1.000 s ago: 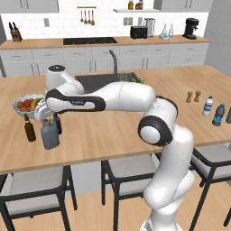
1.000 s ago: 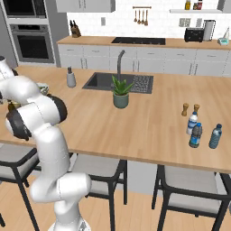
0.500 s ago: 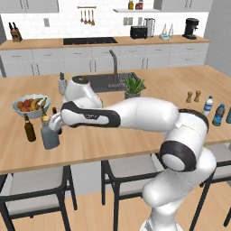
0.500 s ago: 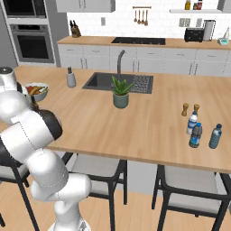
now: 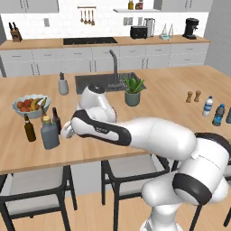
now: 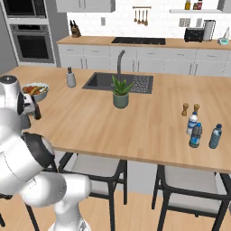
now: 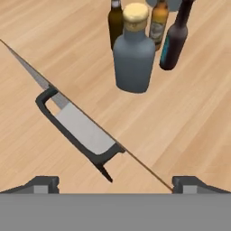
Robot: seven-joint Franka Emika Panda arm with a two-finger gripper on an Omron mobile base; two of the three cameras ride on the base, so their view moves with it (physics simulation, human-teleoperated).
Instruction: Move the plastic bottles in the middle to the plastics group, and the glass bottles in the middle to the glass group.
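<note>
My gripper (image 7: pixel 115 182) is open with nothing between its fingertips, drawn back from the grey-blue cork-stoppered flask (image 7: pixel 134 52). This flask (image 5: pixel 49 134) stands upright near the counter's front left. Close behind it are the dark beer bottle with a blue label (image 7: pixel 173 40), a dark brown-olive bottle (image 7: pixel 116 22) and a small amber bottle (image 7: pixel 158 20). In the left base view the gripper (image 5: pixel 64 131) hangs just right of the flask. Far right stand a clear blue-capped water bottle (image 6: pixel 192 122), a darker blue bottle (image 6: pixel 195 135) and a blue-tinted bottle (image 6: pixel 215 136).
A fruit bowl (image 5: pixel 30 104) sits behind the glass bottles. A grey soap dispenser (image 5: pixel 63 84), the sink and a potted plant (image 5: pixel 133 92) lie mid-counter. Two wooden shakers (image 6: pixel 185 109) stand by the plastic bottles. The counter's front edge and a chair below it cross the hand view.
The hand has backed away from the flask to its right, and the arm's elbow has swung forward. The flask stays upright where it was. The jaws remain open.
</note>
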